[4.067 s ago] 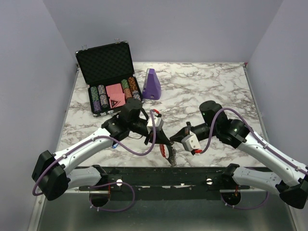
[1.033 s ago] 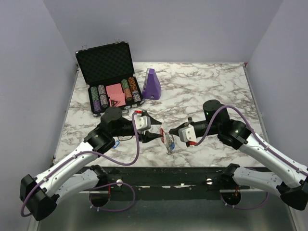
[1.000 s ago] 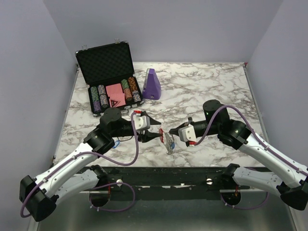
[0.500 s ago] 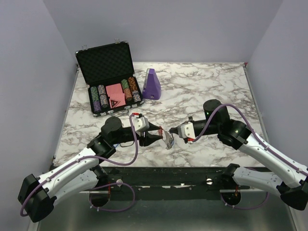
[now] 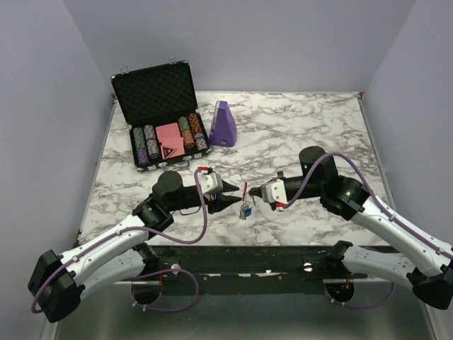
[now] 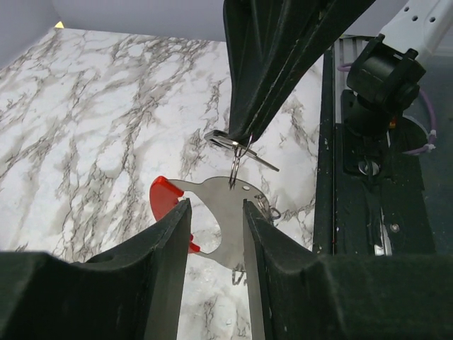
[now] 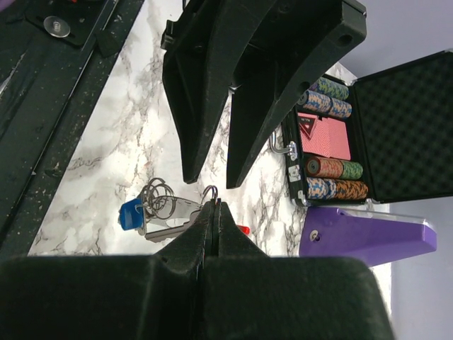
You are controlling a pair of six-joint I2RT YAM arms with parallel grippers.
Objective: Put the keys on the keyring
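Marble-patterned worktop [image 5: 304, 127]: above the middle of its near edge, two black-fingered grippers meet. The left gripper [image 6: 216, 234] has its jaws open just short of the red-plastic-and-silvery-metal keyring [image 6: 226, 212]. The right gripper [image 5: 249, 193] is clenched just above, where a blue-tagged silvery key [image 7: 133, 214] dangles, pinching a small wire loop [image 7: 210, 190]. One key looks joined to the bunch; how many are left I cannot tell.

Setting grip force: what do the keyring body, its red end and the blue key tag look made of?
Keyring body: flat silvery metal, satin sheen. Red end: probably plastic, opaque uniform colour. Blue key tag: likely plastic, matte.
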